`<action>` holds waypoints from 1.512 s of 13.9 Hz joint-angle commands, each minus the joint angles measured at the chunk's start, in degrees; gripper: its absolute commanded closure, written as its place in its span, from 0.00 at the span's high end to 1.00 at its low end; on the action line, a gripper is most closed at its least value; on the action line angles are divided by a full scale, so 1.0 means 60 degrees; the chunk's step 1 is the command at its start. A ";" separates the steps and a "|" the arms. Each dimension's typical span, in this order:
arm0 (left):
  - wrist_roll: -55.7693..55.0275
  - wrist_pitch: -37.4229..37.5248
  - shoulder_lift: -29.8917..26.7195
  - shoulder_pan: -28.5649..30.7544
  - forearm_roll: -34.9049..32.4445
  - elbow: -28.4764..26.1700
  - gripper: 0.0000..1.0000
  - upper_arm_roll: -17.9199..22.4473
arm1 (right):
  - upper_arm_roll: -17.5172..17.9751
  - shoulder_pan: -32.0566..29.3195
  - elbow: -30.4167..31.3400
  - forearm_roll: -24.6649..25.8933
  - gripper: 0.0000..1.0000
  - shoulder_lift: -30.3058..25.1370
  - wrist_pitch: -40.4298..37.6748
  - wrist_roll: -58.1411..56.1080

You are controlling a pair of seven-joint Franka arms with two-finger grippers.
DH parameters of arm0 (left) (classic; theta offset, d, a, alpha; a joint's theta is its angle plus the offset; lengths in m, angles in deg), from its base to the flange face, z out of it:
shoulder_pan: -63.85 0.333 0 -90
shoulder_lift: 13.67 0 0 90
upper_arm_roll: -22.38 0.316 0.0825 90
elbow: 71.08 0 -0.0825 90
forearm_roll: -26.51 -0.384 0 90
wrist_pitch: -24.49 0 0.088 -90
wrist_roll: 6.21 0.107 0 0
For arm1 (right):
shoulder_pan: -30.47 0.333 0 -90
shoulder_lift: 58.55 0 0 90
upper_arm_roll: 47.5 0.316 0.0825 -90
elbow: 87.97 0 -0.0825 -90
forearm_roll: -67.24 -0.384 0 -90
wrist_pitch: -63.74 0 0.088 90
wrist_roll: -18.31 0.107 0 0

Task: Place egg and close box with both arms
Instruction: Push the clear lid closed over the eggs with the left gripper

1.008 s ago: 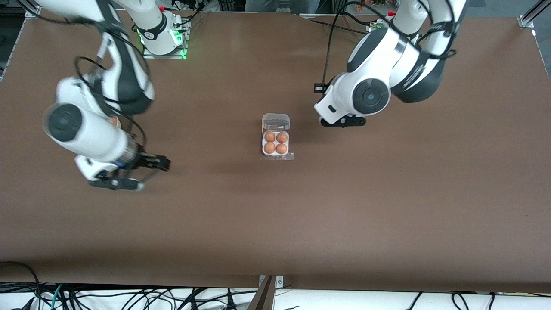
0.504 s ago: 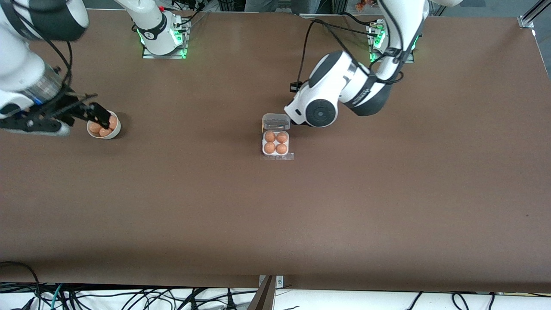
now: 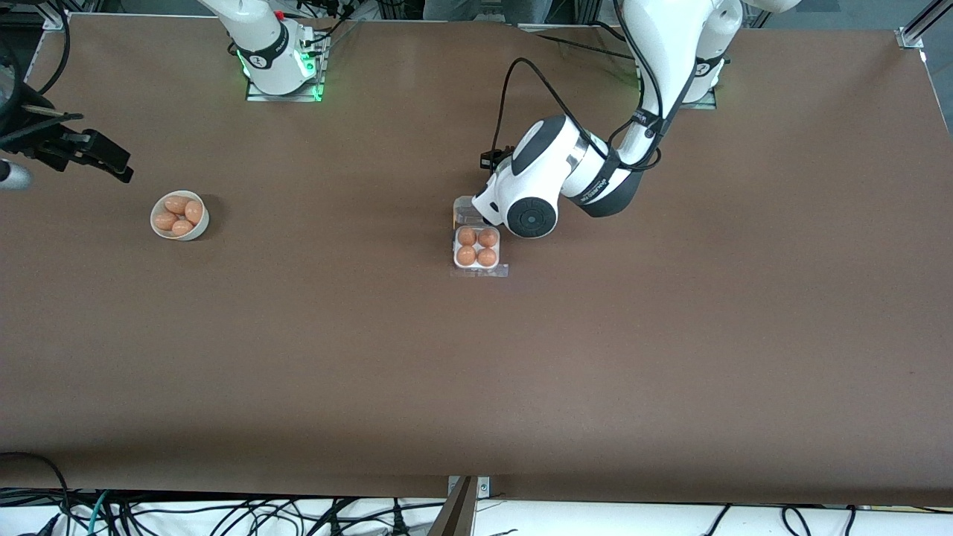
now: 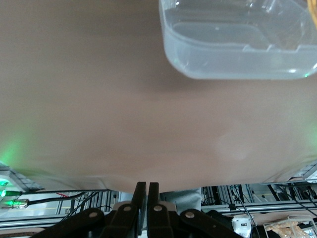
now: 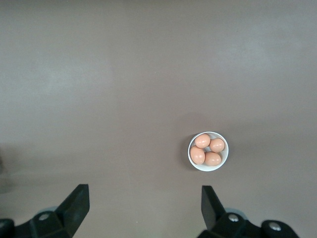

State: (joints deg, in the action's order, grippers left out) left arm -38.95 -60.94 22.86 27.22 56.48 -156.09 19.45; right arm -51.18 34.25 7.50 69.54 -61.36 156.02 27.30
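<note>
The box (image 3: 476, 266) sits mid-table with its clear lid (image 3: 464, 211) standing open, and a light-brown egg (image 3: 467, 237) lies in every cell. The left arm reaches down from its base, and its wrist covers part of the lid. In the left wrist view the left gripper (image 4: 147, 196) is shut on nothing, with the lid (image 4: 237, 47) close ahead of it. The right gripper (image 3: 112, 160) hangs open and empty over the right arm's end of the table. In its wrist view the right gripper (image 5: 144, 206) stands wide apart.
A round white bowl (image 3: 179, 227) with several more eggs stands near the right arm's end of the table, close to the right gripper; it shows as the bowl (image 5: 208, 167) in the right wrist view. Cables hang below the table's front edge.
The right arm swung further out to its own end, past the bowl. The left arm came down to the box's lid and its fingers closed fully.
</note>
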 commanded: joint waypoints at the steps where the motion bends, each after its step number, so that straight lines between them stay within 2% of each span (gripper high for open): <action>1: -0.0459 -0.0524 0.0341 -0.0339 0.0249 0.0325 0.08 0.0122 | 0.0041 -0.0147 0.0026 -0.0238 1.00 -0.0030 0.0205 -0.0574; 8: -0.0723 -0.2034 0.0678 -0.0735 0.0249 0.0325 0.08 0.0122 | 0.0041 -0.0118 0.0026 -0.0223 1.00 0.0204 0.0572 -0.0590; 14: -0.0709 -0.2328 0.0693 -0.0647 0.0146 0.0486 0.08 0.0224 | 0.0041 -0.0059 -0.0003 -0.0223 1.00 0.0336 0.0586 -0.0605; 21: -0.0636 -0.3323 0.0927 -0.0486 0.0073 0.0867 0.08 0.0283 | 0.0041 -0.0059 -0.0003 -0.0223 1.00 0.0350 0.0586 -0.0605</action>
State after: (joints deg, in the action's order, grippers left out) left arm -42.61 -79.46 26.52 24.37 56.49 -152.90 20.98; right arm -51.18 34.24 7.60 69.14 -59.09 159.32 24.60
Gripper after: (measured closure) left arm 0.921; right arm 0.000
